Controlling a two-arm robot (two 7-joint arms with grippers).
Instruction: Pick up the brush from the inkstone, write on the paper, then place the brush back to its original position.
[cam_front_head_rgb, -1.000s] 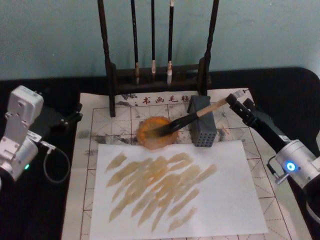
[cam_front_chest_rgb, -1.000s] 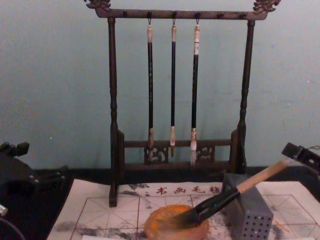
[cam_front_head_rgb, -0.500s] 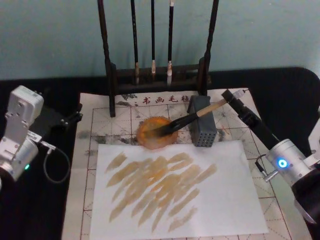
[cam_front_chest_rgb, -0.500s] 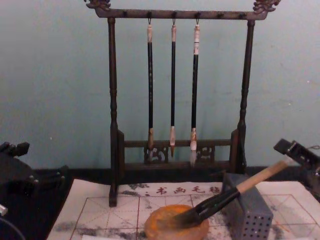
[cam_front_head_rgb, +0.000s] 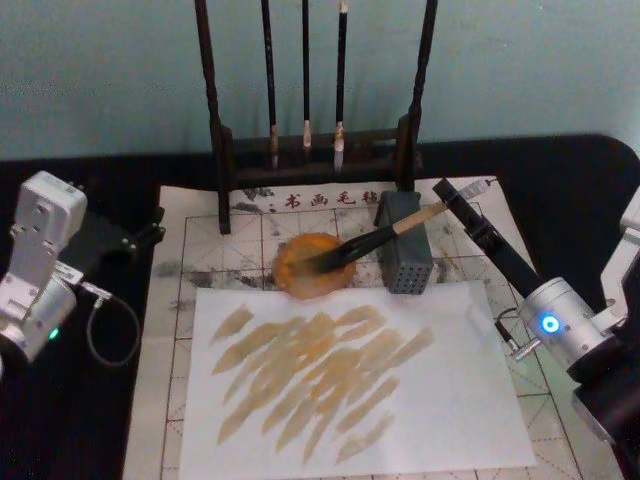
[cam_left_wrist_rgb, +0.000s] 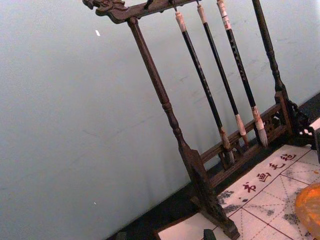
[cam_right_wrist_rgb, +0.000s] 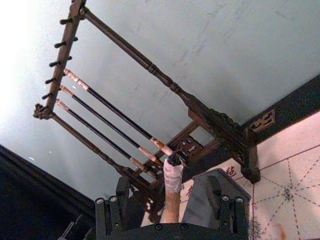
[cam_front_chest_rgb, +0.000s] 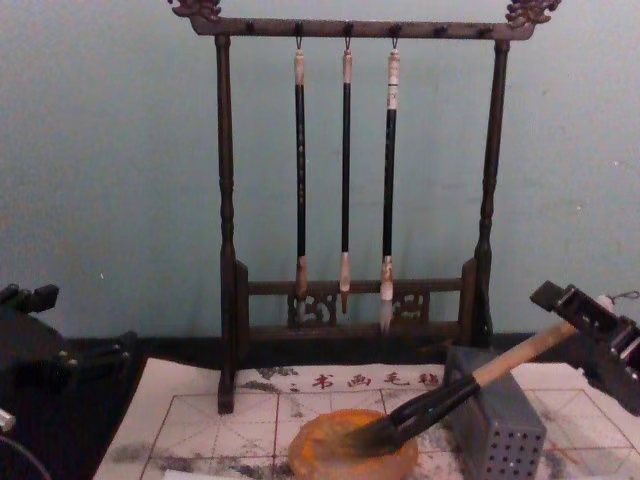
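Resting bristles-down in the inkstone, the brush pokes its wrapped end into our right claw, spread wide around it; we'd centre it, close squarely, then lift along the handle. Left claw sits parked, well away.

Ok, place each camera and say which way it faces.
Head: high, looking down on paper, brush, inkstone; left gripper parked left, right gripper at brush end.
Chest: low, facing rack; right gripper at right edge.
Left wrist: facing rack from the left.
Right wrist: behind open right gripper straddling brush end.
Head and chest share brush in inkstone.
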